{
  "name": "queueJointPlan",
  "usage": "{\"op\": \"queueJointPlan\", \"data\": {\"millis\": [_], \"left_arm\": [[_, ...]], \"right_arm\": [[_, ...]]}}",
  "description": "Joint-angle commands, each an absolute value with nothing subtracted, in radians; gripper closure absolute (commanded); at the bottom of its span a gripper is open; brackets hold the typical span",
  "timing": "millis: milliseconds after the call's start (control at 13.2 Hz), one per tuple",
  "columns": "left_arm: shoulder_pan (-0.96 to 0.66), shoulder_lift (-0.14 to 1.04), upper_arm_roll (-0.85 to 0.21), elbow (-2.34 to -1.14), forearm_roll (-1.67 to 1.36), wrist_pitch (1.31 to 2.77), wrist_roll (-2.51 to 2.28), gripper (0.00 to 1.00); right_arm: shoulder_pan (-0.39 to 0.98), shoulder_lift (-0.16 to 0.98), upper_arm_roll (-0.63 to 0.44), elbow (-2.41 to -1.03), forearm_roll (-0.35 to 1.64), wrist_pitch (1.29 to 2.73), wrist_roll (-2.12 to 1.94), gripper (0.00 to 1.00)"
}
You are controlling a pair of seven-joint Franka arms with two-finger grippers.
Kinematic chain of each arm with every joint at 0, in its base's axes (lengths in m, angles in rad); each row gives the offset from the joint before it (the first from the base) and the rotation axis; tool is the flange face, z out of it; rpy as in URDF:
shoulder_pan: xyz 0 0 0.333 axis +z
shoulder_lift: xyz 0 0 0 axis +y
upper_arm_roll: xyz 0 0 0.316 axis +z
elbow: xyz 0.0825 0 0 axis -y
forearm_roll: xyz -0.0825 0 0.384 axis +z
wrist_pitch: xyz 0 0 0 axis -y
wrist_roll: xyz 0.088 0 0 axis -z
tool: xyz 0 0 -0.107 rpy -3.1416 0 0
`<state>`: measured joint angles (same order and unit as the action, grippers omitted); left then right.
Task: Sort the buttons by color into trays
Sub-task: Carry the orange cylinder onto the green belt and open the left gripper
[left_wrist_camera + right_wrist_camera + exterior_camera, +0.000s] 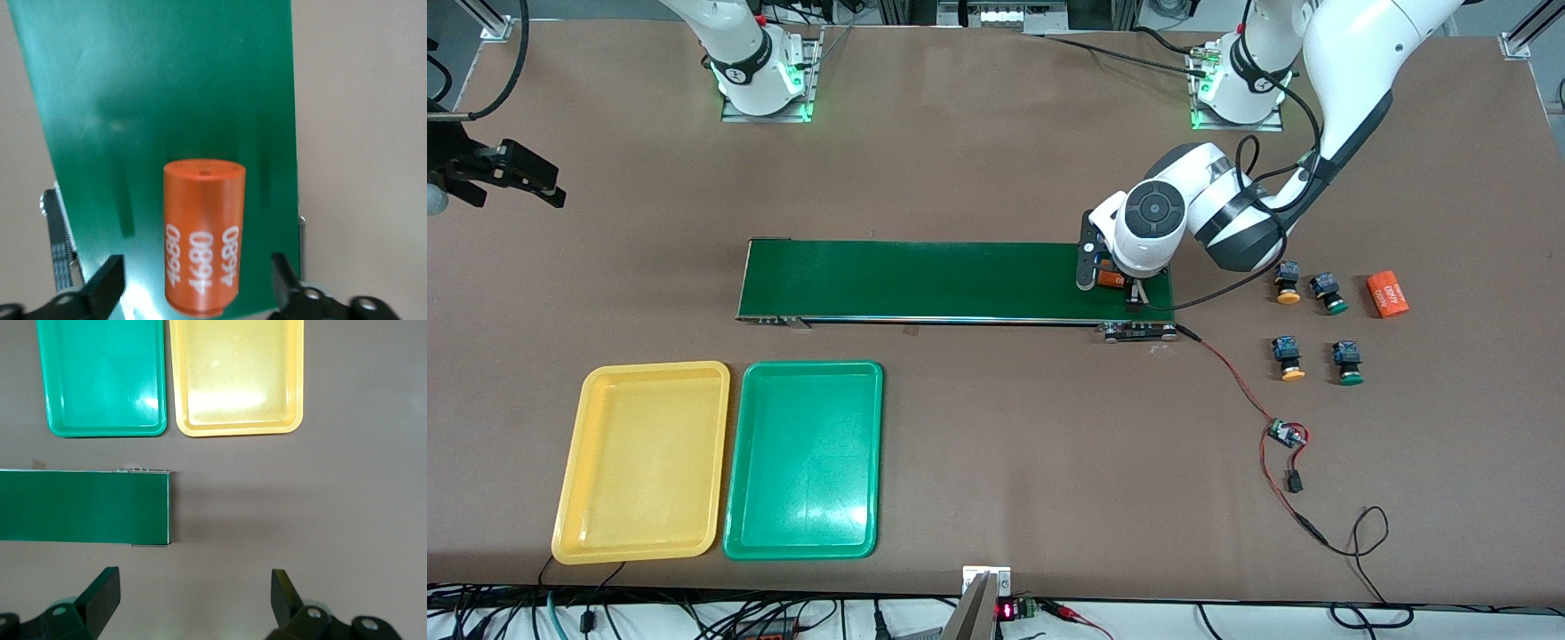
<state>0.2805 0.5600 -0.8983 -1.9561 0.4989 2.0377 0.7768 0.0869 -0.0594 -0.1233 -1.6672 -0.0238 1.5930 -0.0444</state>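
The yellow tray and the green tray lie nearest the front camera, side by side toward the right arm's end of the counter, both bare inside. Farther from that camera runs the dark-green conveyor belt.

The left claw hangs low over the belt's end nearest the left arm. Its fingers stand spread wide, one on each side of an orange cylinder with white print that lies on the belt; neither finger touches it. In the front view the wrist covers most of that cylinder.

The four buttons sit on the counter off that same end of the belt, well apart from both claws: a yellow-capped button just beside a green-capped button, and nearer the camera another yellow-capped one beside another green-capped one. A second orange cylinder lies just past the green-capped button.

The right claw waits up over bare counter off the belt's other end, fingers wide apart and holding nothing; the front view cuts it off at the frame edge.
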Motion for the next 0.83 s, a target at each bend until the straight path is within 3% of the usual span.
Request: {"op": "queueJointPlan", "data": {"millis": [0,378,605,757], "left_arm": [[0.378,0.497,-0.989,-1.918,0.46,1.935,0.706,0.0],[0.442,0.505,-1.022,-1.692,0.403,1.692,0.387,0.0],[0.457,0.514,-1.005,-1.606,0.403,1.661,0.175,0.0],[0.44,0.528,-0.933,-1.553,0.396,1.663,0.066,0.0]], "right_arm": [[0.086,-0.072,-0.126,-1.677,-0.012,1.598,-0.043,0.0],[0.086,-0.074,-0.126,-1.677,-0.012,1.598,-0.043,0.0],[0.086,-0.074,-0.126,-1.677,-0.012,1.6,-0.043,0.0],[0.086,-0.072,-0.126,-1.677,-0.012,1.6,-0.043,0.0]]}}
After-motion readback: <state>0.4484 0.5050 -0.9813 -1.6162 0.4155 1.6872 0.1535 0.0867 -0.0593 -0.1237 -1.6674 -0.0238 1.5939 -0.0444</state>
